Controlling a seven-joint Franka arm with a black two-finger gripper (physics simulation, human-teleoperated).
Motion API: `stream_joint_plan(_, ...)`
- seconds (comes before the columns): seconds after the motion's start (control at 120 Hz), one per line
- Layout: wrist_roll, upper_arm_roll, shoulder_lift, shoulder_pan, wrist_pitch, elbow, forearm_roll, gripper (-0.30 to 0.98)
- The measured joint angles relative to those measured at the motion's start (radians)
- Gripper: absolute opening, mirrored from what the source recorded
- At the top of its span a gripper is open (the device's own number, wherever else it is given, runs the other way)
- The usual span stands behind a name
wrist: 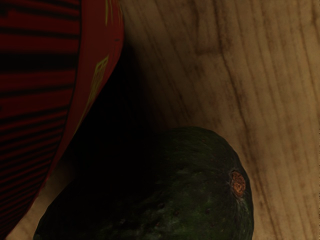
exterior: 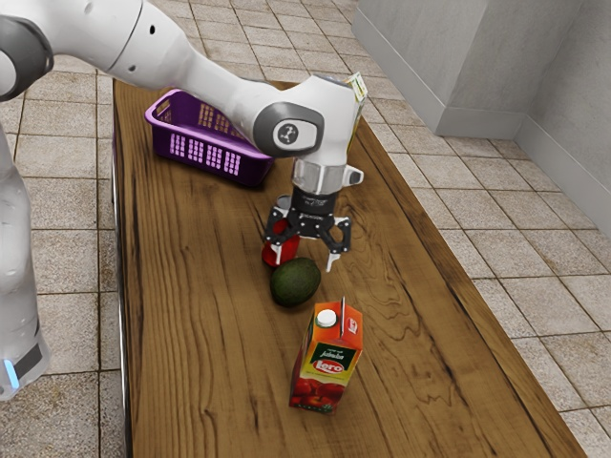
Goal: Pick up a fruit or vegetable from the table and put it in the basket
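Note:
In the exterior view my gripper (exterior: 305,260) points down with its two fingers spread apart, just above and behind a dark green avocado (exterior: 295,282) lying on the wooden table. The avocado (wrist: 200,195) also appears large in the wrist view, its brown stem spot visible, close under my hand. A purple basket (exterior: 212,158) with perforated walls stands near the table's far end, beyond the gripper.
A red object (exterior: 281,244) stands against the gripper's left finger in the exterior view, partly hidden; this red thing (wrist: 100,55) is beside the avocado. An orange-red juice carton (exterior: 327,358) stands on the table (exterior: 210,382) nearer the exterior camera.

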Motion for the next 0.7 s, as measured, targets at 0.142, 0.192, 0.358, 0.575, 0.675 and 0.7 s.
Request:
stream_joint_plan(0.142, 0.0, 0.0, 0.01, -0.009, 0.003, -0.001, -0.004, 0.69)
stream_joint_plan(0.192, 0.001, 0.0, 0.015, -0.01, 0.004, -0.001, -0.005, 0.69)
stream_joint_plan(0.358, 0.001, 0.0, 0.027, -0.009, 0.01, -0.003, -0.016, 0.69)
stream_joint_plan(0.575, 0.004, 0.0, 0.063, -0.006, 0.02, -0.002, -0.028, 0.69)
stream_joint_plan(0.675, 0.005, 0.0, 0.078, -0.005, 0.024, -0.002, -0.031, 0.69)
stream_joint_plan(0.7, 0.006, 0.0, 0.083, -0.005, 0.025, -0.002, -0.032, 0.69)
